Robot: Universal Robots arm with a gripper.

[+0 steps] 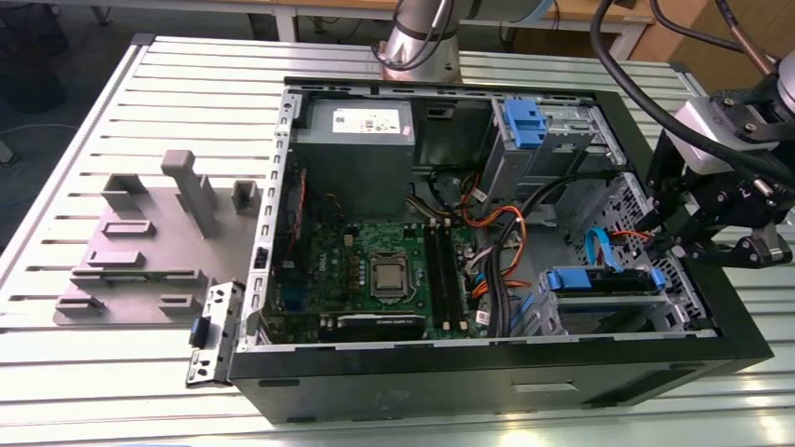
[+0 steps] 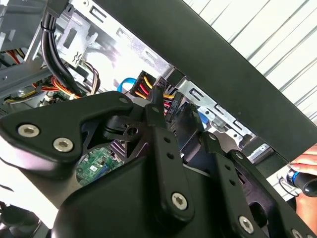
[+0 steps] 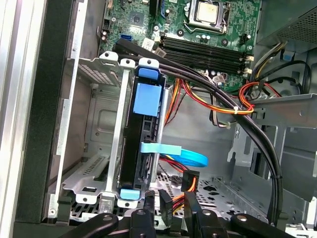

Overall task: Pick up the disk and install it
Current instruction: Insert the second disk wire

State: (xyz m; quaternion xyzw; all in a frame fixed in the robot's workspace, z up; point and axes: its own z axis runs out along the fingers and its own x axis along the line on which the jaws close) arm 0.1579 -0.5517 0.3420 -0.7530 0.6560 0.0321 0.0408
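- Disk [image 3: 147, 94]: seated edge-on in the metal drive cage [image 3: 106, 148] at the lower front corner of the open computer case [image 1: 695, 279]; in the first wrist view its blue carrier bracket runs the length of the slot, and in the exterior view the blue handle [image 1: 584, 279] sits at the cage mouth.
- My pincer [image 3: 171, 208]: hovers just above the cage, near the power connector [image 3: 190, 181] and its red, yellow and black wires; the black fingers [image 2: 163, 144] stand a little apart with nothing between them, so I judge it partly open and empty, though the tips are partly hidden.
- Flat blue data cable [image 3: 173, 153]: loops across beside the disk, close under my fingers.
- Risk, as a judgement: the thick black cable bundle [image 3: 247, 134] and the loose wires crowd the space; a finger could snag one and pull a plug loose, or press on the bracket and skew the disk in its rails.
- Surface: a slatted pale metal tabletop [image 1: 149, 112] carries the case, with a grey fixture block [image 1: 137, 251] on the exterior view's left.
- Room: a person's hand [image 2: 307, 163] holding a blue-tipped tool shows beyond the case wall in the second wrist view.
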